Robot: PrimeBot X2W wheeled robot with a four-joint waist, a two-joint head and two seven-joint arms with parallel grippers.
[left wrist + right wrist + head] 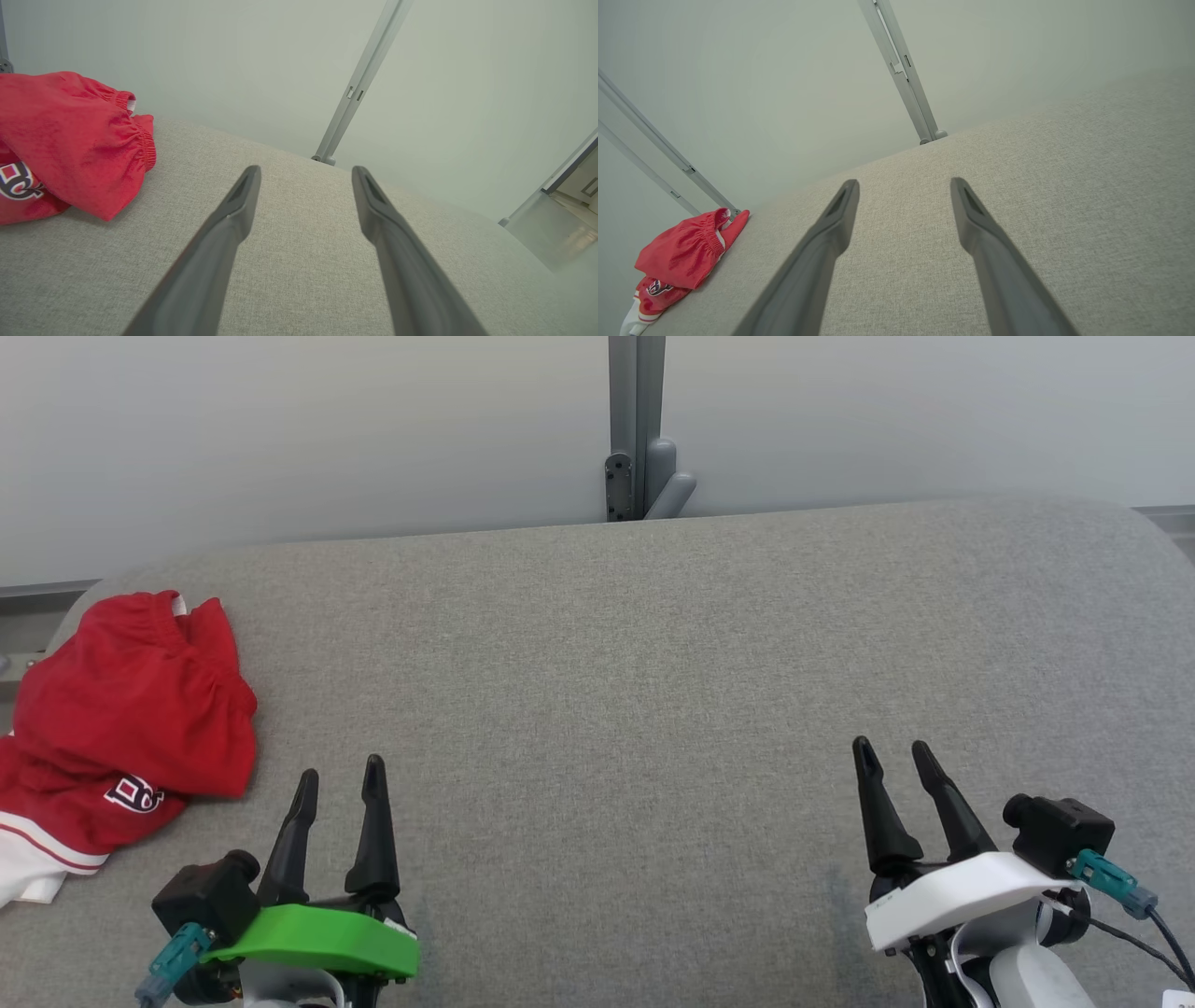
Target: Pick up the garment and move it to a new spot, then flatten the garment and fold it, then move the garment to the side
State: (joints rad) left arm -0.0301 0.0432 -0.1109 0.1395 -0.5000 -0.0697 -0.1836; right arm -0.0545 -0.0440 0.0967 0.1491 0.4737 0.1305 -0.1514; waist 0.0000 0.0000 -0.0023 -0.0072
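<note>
Here's the garment (131,709), red and bunched in a loose heap out at nine o'clock in the head view, hard against the left end of the grey fabric surface (607,691). Its white trim (37,868) trails toward eight o'clock, and whether it hangs over the edge is hard to call from here. A gathered elastic edge (154,604) rides the top of the pile, and a stitched logo (135,793) peeks out lower down.

This looks light, soft and limp. Expect it to sag and drape the instant it's lifted, and to drag a little on the woven cover rather than slide. The best bite is probably that elastic edge, the thickest and firmest part. The puffed fold on the near side is the other option, pinched deep enough to catch more than one layer.

The left end effector (341,775) is at seven o'clock, fingers apart with nothing between them. The heap lies near it at its ten o'clock, not touching. The right end effector (892,745) is over at five o'clock, fingers also spread and empty, well apart from the cloth.

A grey post (637,429) stands at twelve o'clock against the pale wall (280,429). The pick-up looks not yet begun, and the left side has the short reach.
</note>
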